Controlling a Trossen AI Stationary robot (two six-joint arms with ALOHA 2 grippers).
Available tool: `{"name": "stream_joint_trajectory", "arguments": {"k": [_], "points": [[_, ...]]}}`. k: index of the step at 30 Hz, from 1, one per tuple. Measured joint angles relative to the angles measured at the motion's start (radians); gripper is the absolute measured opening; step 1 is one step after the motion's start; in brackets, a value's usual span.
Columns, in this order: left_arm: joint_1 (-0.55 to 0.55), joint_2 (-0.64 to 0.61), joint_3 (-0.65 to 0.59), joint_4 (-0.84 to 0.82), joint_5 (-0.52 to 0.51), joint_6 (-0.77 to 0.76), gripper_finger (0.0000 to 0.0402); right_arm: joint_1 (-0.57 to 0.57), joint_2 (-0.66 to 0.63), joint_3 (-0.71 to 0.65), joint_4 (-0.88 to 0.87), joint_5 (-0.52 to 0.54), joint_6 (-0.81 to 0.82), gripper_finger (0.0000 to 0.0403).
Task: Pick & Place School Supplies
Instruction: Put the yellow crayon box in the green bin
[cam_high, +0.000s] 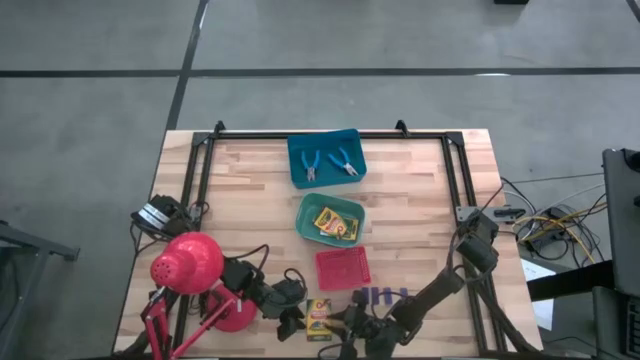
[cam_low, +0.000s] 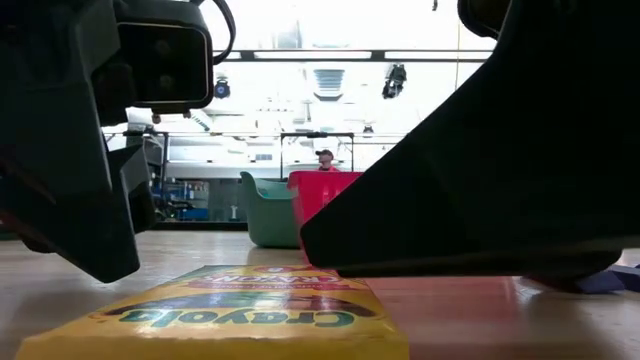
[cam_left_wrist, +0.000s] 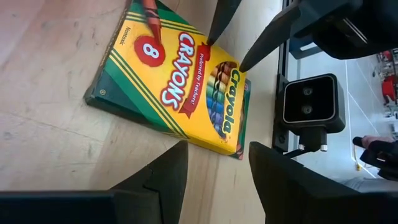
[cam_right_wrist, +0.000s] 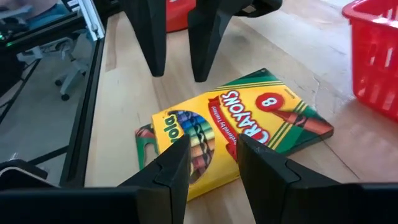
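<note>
- High view: a crayon box (cam_high: 318, 318) lies flat on the desk (cam_high: 420, 190) near its front edge, just in front of the red tray (cam_high: 343, 267). The left tool (cam_high: 290, 320) sits at one side of the box and the right tool (cam_high: 352, 322) at the other, both close to it.
- Other supplies: further crayon boxes rest in the green tray (cam_high: 304, 222) behind the red tray; two blue-handled tools lie in the blue tray (cam_high: 298, 172) behind that. Small purple blocks (cam_high: 383, 295) lie just beside the red tray.
- Left wrist view: the left tool's fingers (cam_left_wrist: 163, 180) stand moderately apart with nothing between them, facing one long edge of the box. The box's long axis runs crosswise to the approach.
- Right wrist view: the right tool's fingers (cam_right_wrist: 171, 165) are narrowly parted and empty, and their tips overlap the box's "Crayola" end in this picture; contact cannot be told.
- Judgement: the two arms appear about equally near; the right seems better set over the box.
- Low view: it shows the box lying flat on the desk, with a person far behind the trays; neither tool's gap can be read there.
</note>
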Motion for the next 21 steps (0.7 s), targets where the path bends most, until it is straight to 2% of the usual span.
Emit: {"name": "stream_joint_trajectory", "arguments": {"k": [6,14,21], "points": [[0.001,0.000,0.000,0.000,-0.002,0.002,0.0177,-0.001,0.000,0.000,-0.006,-0.050,-0.003,0.0125],[0.005,0.021,0.000,0.005,0.013,-0.044,0.0177,-0.002,-0.007,0.005,-0.078,-0.051,0.116,0.0125],[0.008,0.025,0.000,0.065,0.014,-0.045,0.0177,-0.001,-0.006,0.014,-0.099,-0.057,0.098,0.0125]]}}
